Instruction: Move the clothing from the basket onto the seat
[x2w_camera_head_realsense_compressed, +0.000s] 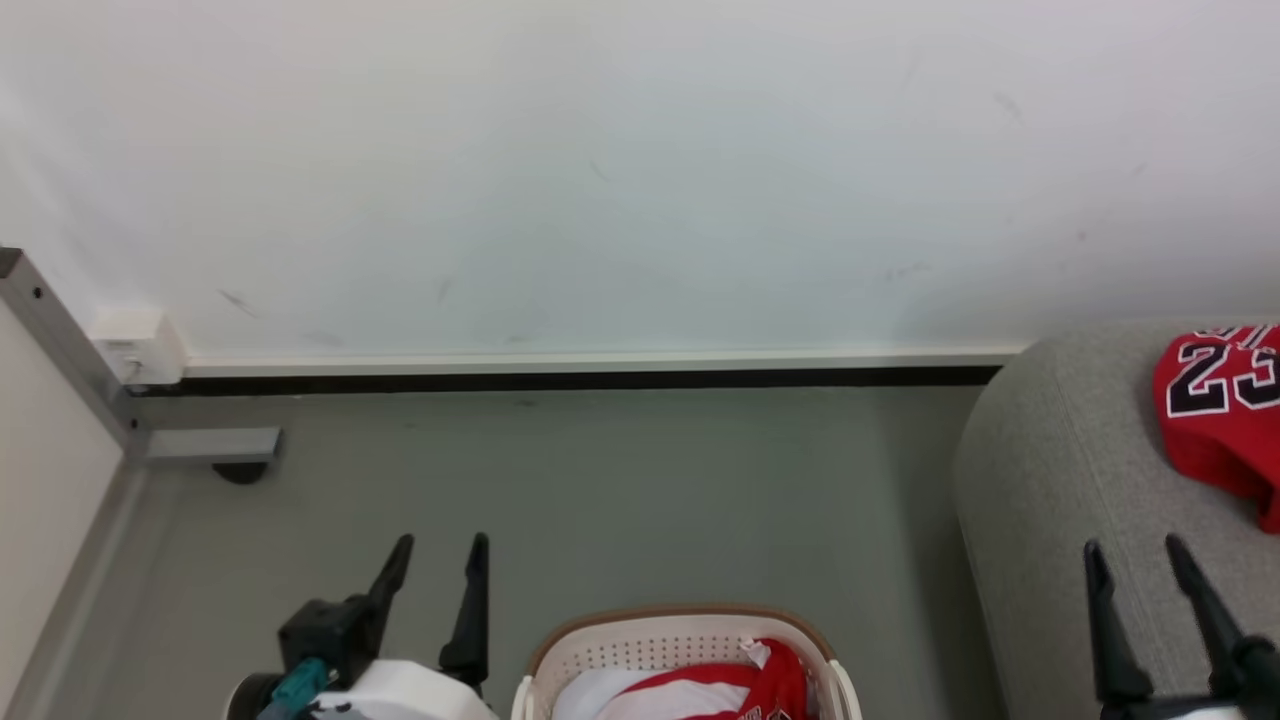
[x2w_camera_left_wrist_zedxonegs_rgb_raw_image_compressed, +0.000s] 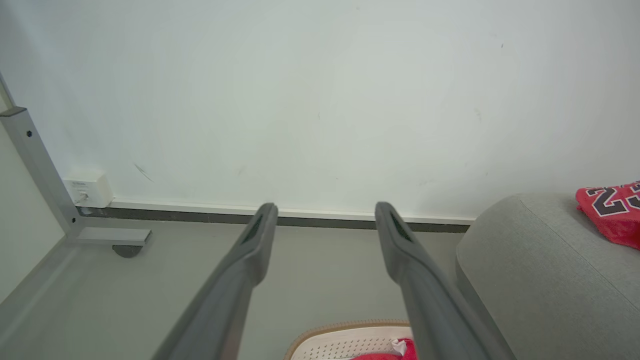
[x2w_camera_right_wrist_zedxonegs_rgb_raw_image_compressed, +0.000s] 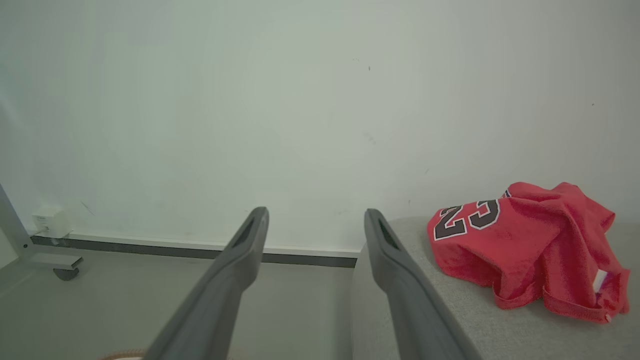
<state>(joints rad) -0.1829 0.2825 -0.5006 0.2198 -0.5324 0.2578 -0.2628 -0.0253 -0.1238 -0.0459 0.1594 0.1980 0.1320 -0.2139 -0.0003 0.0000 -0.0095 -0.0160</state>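
Now, left gripper (x2w_camera_head_realsense_compressed: 441, 542) gaped empty, basket (x2w_camera_head_realsense_compressed: 680, 612) at its right; right gripper (x2w_camera_head_realsense_compressed: 1132, 545) likewise, red 23 jersey (x2w_camera_head_realsense_compressed: 1215, 430) ahead on the seat (x2w_camera_head_realsense_compressed: 1050, 470).

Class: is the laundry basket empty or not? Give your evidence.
Not empty: a red garment with white trim lies inside the laundry basket, beside white cloth. How much lies underneath cannot be told.

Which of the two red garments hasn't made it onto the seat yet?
The white-striped garment in the basket, at the head view's bottom edge. The number-23 jersey already lies crumpled on the seat.
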